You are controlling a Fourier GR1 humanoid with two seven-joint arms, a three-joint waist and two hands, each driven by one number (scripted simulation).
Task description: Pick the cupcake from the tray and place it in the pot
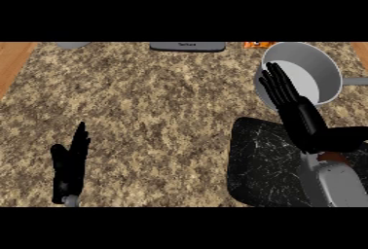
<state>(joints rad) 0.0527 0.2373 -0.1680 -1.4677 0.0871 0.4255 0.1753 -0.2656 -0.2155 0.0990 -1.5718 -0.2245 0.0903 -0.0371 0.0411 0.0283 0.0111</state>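
Granite counter (144,107) – right hand (298,114) fingers straight over pot (320,63) rim; left hand (69,163) fingers straight, resting.

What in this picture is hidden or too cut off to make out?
- Cupcake: only part of its brown top visible on the black tray; the right robot hand and forearm cover the rest.
- Orange item, grey slab and grey round object: cut off by the top edge, unidentifiable.
- Left robot hand: open, resting lower left.
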